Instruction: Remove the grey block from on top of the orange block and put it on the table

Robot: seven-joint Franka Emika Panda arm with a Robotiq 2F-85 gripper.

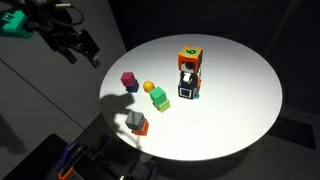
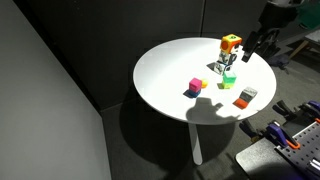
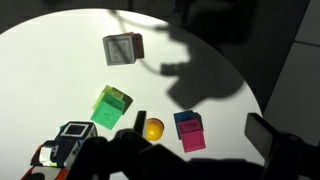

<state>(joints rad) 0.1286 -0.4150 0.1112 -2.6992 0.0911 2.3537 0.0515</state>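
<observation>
The grey block [image 1: 135, 118] sits on top of the orange block [image 1: 139, 129] near the edge of the round white table [image 1: 240, 95]. Both exterior views show the stack; the grey block [image 2: 247, 94] rests on the orange block [image 2: 243, 103]. In the wrist view the grey block [image 3: 120, 48] lies at the top, with a sliver of the orange block [image 3: 139, 44] beside it. My gripper [image 1: 82, 46] hangs open and empty, high above the table, far from the stack. It also shows in an exterior view [image 2: 262, 42] and in the wrist view [image 3: 198, 125].
A magenta cube [image 1: 129, 80], a yellow ball [image 1: 149, 87] and a green cube [image 1: 158, 98] lie mid-table. A stack with an orange cube with a green mark [image 1: 190, 56] above a black cube with white markings [image 1: 187, 89] stands further back. Dark equipment [image 1: 80, 160] sits below the table.
</observation>
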